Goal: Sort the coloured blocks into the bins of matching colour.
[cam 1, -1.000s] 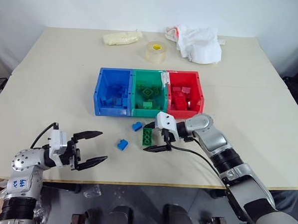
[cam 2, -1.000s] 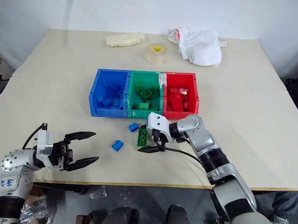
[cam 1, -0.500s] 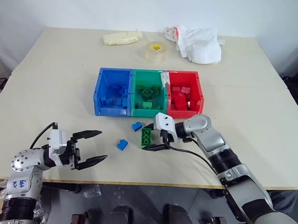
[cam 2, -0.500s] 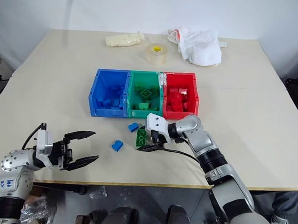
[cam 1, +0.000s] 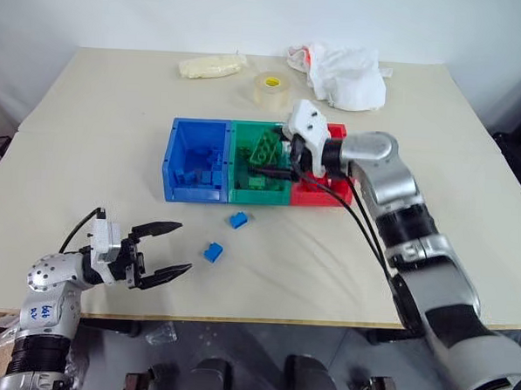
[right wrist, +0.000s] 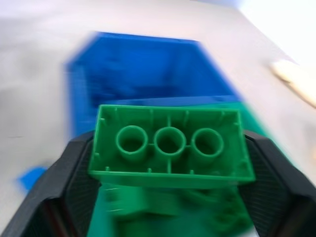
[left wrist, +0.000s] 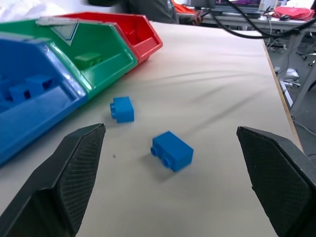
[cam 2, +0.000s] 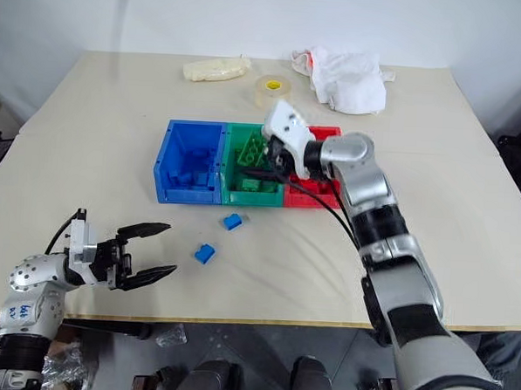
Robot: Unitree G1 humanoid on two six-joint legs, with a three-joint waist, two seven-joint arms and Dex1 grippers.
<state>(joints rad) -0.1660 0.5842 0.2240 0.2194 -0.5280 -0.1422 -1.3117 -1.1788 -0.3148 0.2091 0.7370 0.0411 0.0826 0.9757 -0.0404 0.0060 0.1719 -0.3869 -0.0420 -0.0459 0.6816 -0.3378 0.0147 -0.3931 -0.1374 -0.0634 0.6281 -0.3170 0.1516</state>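
The right tool (cam 1: 275, 163) is held above the green bin (cam 1: 259, 193) and is clamped on an oblong green block (cam 1: 265, 150); in the right wrist view the block's hollow underside (right wrist: 171, 146) is seen between the 2 black fingers (right wrist: 74, 170). The left tool (cam 1: 168, 249) is held near the front left corner of the bench (cam 1: 106, 134), its 2 fingers spread wide apart with nothing between them.

The 3 joined bins sit at the middle of the bench: the blue bin (cam 1: 175, 187) on the left, the green in the middle, the red bin (cam 1: 317, 195) on the right. Blocks of matching colour lie in each.

2 blue blocks remain on the bench toward the front edge: a small one (cam 1: 239, 219) just before the green bin, and another (cam 1: 213, 252) nearer the front edge.

At the far edge lie a clear tape roll (cam 1: 271, 89) and a white cloth (cam 1: 345, 75).
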